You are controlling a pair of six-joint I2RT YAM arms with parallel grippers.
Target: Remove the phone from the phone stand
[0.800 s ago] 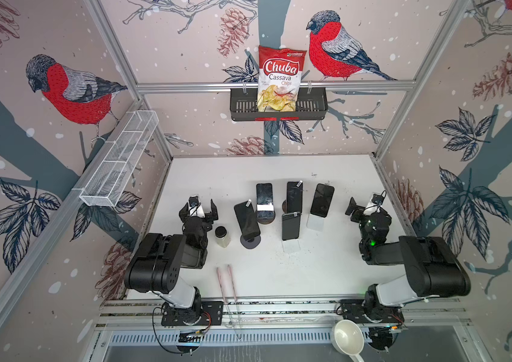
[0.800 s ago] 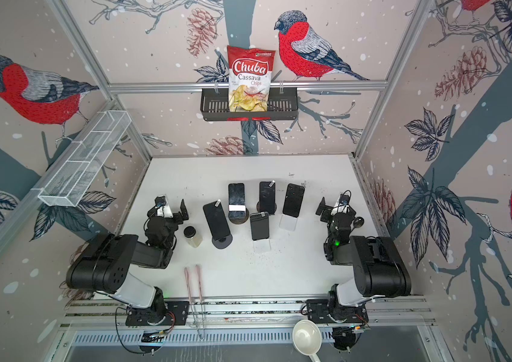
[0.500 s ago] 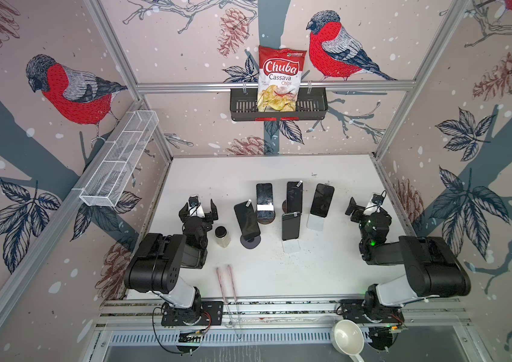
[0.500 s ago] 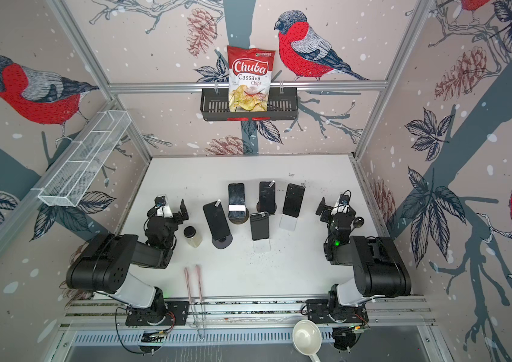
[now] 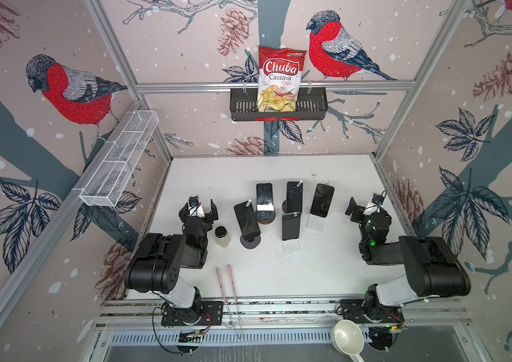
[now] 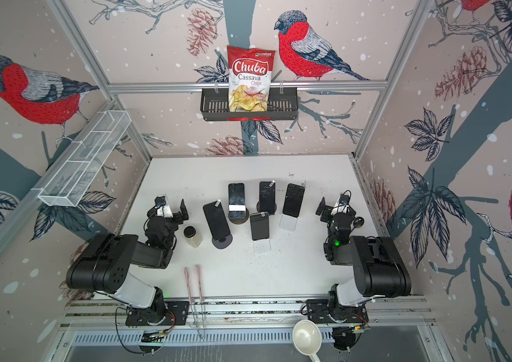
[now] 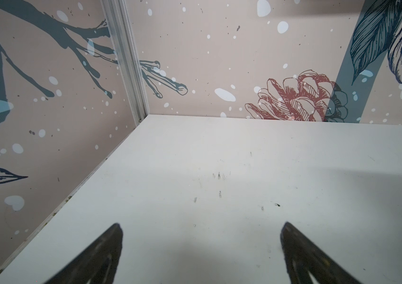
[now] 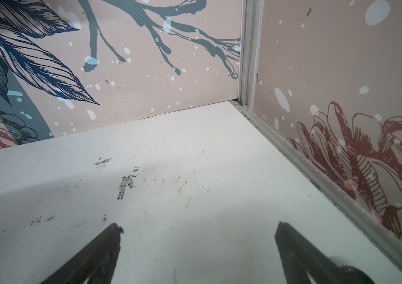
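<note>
My left hand [image 5: 199, 209] and right hand [image 5: 361, 207] are both spread wide and empty, off to the sides of the table [image 5: 311, 269]. The nearest phone [image 5: 246, 219] leans on its stand [image 5: 250, 243] mid-table; I'd pinch its long edges and lift along its lean, not tipping the stand.

Five phones [image 5: 290, 226] (and five stands [image 5: 313, 223]), one jar [image 5: 222, 237], two pink sticks [image 5: 222, 285], one chip bag [image 5: 280, 78], one ladle [image 5: 347, 337]
</note>
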